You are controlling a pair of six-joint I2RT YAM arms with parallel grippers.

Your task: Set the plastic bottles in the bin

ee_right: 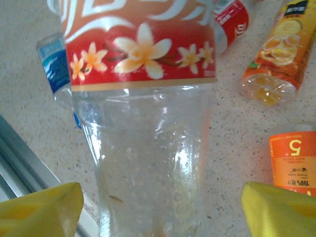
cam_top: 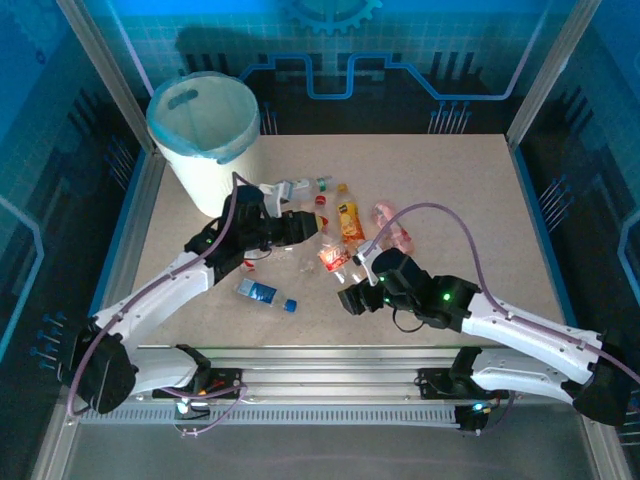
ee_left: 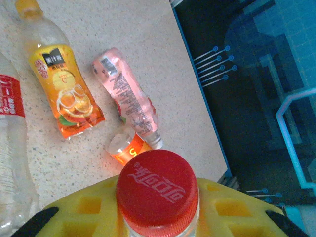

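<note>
Although the bin (cam_top: 205, 125) stands open, its inside looks bare from above, and the plastic bottles (cam_top: 340, 235) lie in a loose heap on the table (cam_top: 470, 190), in front of the bin and to its right, the nearest close beside it.

On the left wrist view, your left gripper (ee_left: 158, 219) is drawn narrow around the neck of a red-capped bottle (ee_left: 157, 190), which has yet to reach the bin.

On the right wrist view, your right gripper (ee_right: 160, 207) stands wide around a flower-label bottle (ee_right: 148, 148), with its fingers clear of it.

By my judgement, nearly all of the job is left.
</note>
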